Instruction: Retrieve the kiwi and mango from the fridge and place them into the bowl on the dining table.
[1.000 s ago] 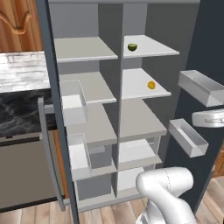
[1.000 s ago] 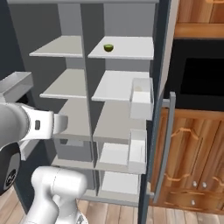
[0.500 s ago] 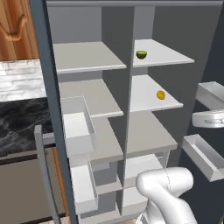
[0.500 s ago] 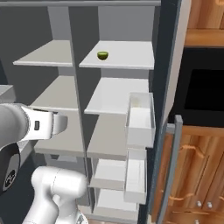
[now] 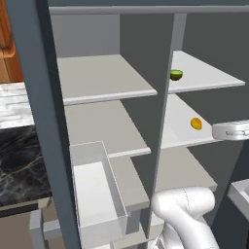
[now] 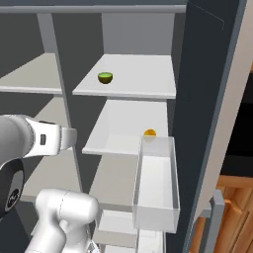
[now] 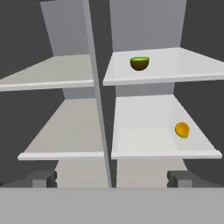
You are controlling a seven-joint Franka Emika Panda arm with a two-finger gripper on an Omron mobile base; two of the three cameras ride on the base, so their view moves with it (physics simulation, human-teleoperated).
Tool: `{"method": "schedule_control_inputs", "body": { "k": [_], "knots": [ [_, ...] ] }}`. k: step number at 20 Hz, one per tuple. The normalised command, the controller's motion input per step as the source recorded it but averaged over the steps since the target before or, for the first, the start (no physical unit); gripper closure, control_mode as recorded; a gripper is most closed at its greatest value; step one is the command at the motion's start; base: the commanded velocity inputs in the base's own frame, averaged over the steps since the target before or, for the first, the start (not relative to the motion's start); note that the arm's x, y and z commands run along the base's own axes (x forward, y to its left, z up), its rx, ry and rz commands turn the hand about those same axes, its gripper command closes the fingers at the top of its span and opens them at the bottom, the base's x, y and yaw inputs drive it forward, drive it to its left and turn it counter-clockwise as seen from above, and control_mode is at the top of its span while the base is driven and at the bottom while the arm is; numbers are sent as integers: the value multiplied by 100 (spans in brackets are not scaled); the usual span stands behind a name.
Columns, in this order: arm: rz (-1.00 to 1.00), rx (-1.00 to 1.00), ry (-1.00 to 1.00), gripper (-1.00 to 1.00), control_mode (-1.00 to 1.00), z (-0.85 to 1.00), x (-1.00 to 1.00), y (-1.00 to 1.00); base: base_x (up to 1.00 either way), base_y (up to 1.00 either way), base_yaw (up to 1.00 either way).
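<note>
Fridge (image 5: 34, 121) open; white door bin (image 6: 155, 190) near mango (image 7: 182, 130) shelf's front right corner. Kiwi (image 7: 139, 63) on shelf above. Pincer (image 7: 111, 178) spread wide, empty, short of both.

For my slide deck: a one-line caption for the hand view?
Open fridge: kiwi on upper right shelf, mango on the shelf below.

A black marble counter (image 5: 19, 165) with pale veining sits at the left, a lighter grey-white surface (image 5: 14, 99) behind it and wooden cabinet fronts (image 5: 6, 44) above; more wooden cabinetry (image 6: 232, 217) shows lower right
</note>
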Motion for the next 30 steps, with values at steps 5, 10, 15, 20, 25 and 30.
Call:
{"method": "schedule_control_inputs", "body": {
  "k": [5, 10, 15, 20, 25, 30],
  "knots": [
    [0, 0, 0, -100, 100, 0, 0, 0, 96, -1, -7],
    [0, 0, 0, -100, 100, 0, 0, 0, 82, -2, -6],
    [0, 0, 1, -100, -100, 0, 4, 0, 29, 0, 0],
    [0, 0, 7, -100, -100, 8, 5, 0, 0, 0, 0],
    [0, 0, 9, -100, -100, 33, 0, 0, 0, 0, 0],
    [0, 0, 5, -100, -100, 39, 2, 0, 0, 0, 0]
  ]
}}
